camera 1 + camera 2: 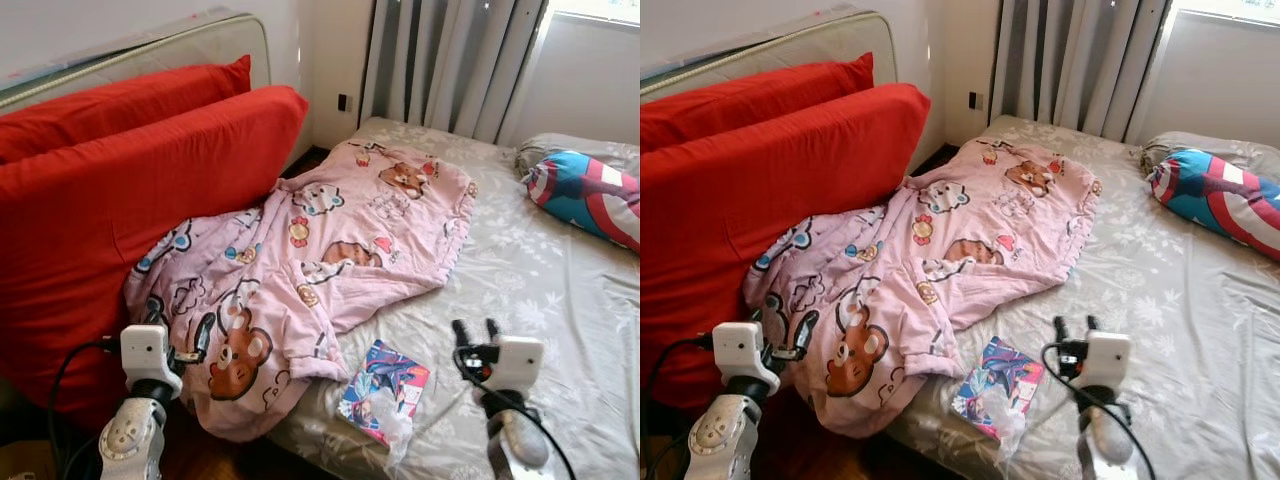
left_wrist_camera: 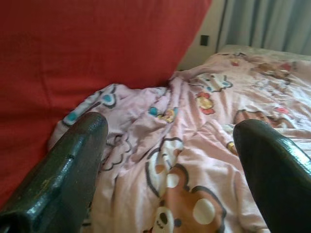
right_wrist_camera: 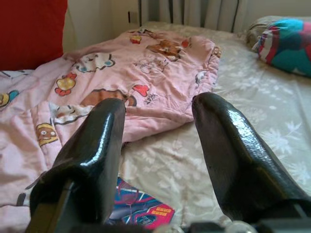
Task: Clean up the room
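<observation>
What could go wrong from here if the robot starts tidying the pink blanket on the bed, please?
1. The pink blanket already hangs over the bed's near edge beside the open left gripper; a pull there might drag it onto the floor.
2. The comic packet lies at the mattress edge just beside the blanket's corner, so moving the blanket could knock it off.
3. The right gripper, open above the sheet, might snag that fabric instead.
</observation>
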